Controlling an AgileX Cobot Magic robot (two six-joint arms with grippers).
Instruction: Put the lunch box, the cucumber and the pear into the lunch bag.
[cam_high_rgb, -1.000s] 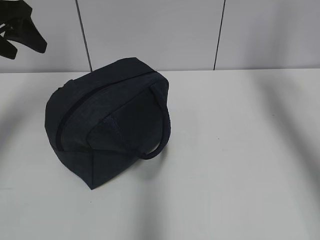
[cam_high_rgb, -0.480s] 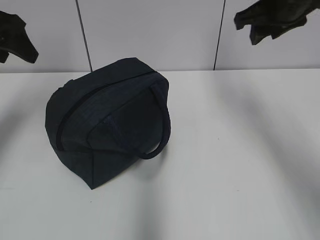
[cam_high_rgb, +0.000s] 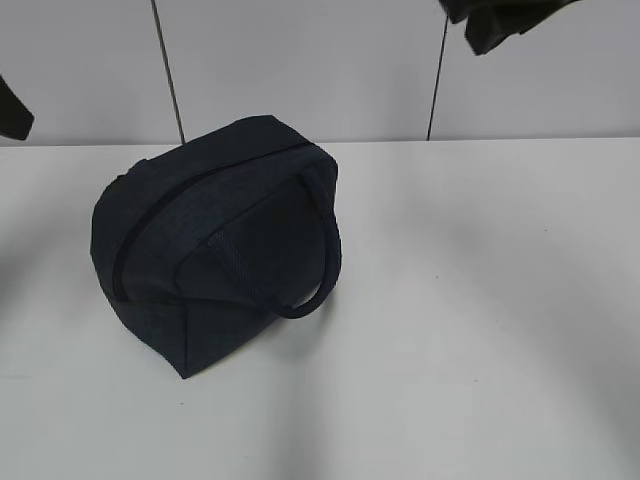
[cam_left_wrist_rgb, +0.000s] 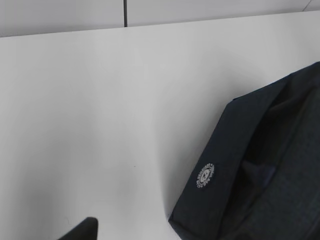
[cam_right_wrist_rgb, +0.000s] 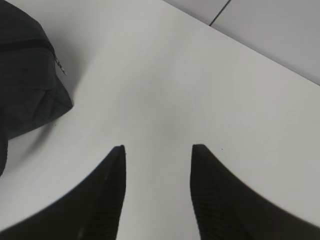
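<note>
One thing of the task is in view: the lunch bag (cam_high_rgb: 215, 245), zipped shut on the left half of the white desk (cam_high_rgb: 480, 300). Your left gripper (cam_high_rgb: 12, 108) shows only as a sliver at the frame edge, but its fingers stand open. Your right gripper (cam_right_wrist_rgb: 157, 150) hangs high, fingers apart and empty. No food shows; the job looks done.

The only marking is a small round white emblem (cam_left_wrist_rgb: 205, 175) printed on the bag (cam_left_wrist_rgb: 260, 165), on the dark panel nearest the table's bare middle in the left wrist view. It has a ring of lettering around a central figure, too small to read.
</note>
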